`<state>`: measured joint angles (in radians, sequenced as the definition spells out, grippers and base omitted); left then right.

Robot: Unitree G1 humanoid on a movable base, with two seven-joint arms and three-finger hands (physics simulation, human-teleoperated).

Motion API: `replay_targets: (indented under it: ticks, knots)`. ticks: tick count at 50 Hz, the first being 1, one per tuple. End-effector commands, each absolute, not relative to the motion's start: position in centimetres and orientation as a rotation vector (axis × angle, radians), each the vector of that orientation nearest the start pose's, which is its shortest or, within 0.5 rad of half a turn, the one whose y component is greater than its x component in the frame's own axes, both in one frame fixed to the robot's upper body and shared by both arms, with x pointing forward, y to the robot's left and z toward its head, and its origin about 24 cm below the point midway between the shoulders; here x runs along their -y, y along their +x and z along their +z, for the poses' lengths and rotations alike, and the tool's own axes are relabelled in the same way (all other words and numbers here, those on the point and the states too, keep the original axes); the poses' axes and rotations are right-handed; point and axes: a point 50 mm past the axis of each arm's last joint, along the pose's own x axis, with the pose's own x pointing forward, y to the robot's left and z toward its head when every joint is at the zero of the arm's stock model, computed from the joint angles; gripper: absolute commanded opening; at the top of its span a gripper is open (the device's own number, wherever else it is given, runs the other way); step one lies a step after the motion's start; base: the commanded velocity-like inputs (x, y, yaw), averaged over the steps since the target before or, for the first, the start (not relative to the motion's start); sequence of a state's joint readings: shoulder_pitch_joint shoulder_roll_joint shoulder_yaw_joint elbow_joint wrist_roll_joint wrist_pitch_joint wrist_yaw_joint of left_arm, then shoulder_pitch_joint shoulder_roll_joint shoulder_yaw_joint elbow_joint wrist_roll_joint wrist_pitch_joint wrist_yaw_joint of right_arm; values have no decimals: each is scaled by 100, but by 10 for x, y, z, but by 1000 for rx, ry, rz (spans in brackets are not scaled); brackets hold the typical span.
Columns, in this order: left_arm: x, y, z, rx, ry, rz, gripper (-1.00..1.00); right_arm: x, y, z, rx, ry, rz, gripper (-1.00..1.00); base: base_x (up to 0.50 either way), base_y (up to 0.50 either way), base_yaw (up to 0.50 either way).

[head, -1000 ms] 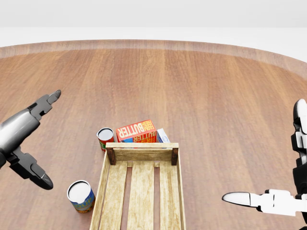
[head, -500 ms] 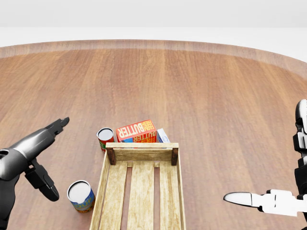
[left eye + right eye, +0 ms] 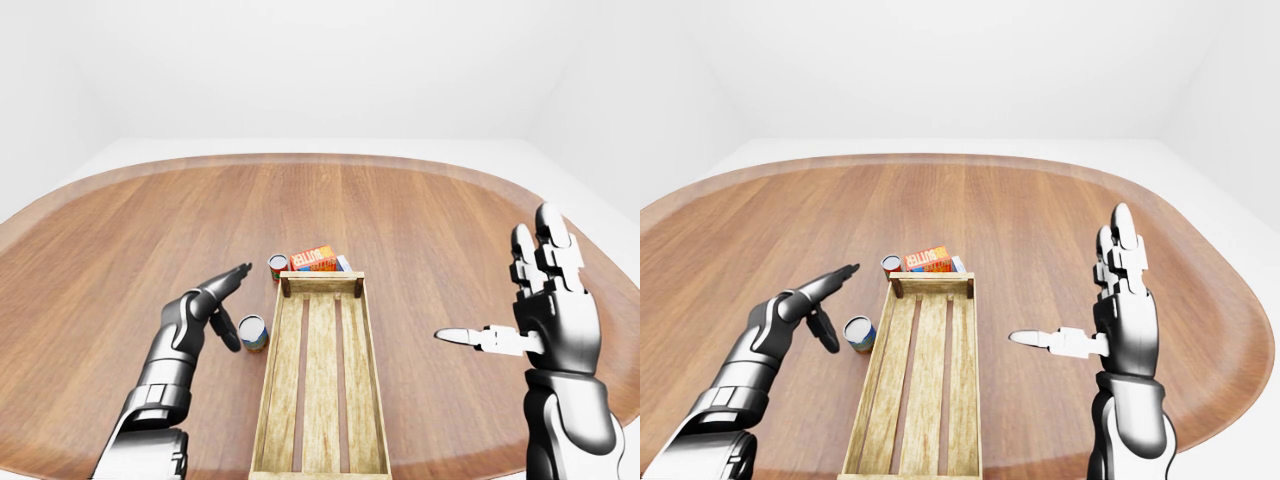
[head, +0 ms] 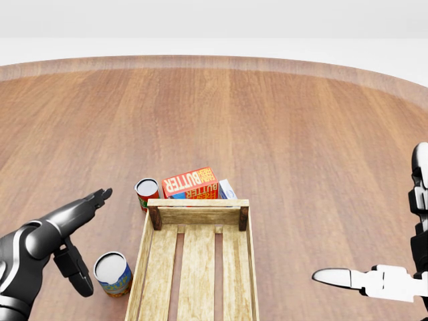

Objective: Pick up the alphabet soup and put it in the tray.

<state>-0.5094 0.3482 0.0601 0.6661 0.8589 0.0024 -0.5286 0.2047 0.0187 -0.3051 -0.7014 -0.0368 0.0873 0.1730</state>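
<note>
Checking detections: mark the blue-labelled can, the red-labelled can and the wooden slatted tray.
blue-labelled can (image 4: 111, 269): head view, silver lid.
red-labelled can (image 4: 146, 186): head view, lid.
wooden slatted tray (image 4: 198, 216): head view, top end wall.

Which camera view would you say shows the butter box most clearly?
The head view: the butter box appears largest there, its lettering readable above the tray. Both eye views show it as a small orange shape beyond the tray's top end, lettering small but still legible.

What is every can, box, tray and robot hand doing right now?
Blue can: upright, left of tray, untouched.
Red can: upright, by tray's far end.
Butter box: lying beyond the tray.
Tray: empty.
Left robot hand: open, beside blue can.
Right robot hand: open, raised, holding nothing.
</note>
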Motion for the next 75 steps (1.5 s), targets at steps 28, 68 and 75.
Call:
replay_targets:
  ticks: [28,68,75]
  knots:
    - [-215,323,-12,-626,1079,-484,100,214,182,146,374,-185,-186,98,0,0,0]
    - [-210,333,-13,-640,1089,-471,100,213,184,144,367,-176,-178,98,0,0,0]
    - [-208,334,-13,-642,1089,-467,100,212,185,145,372,-176,-175,98,0,0,0]
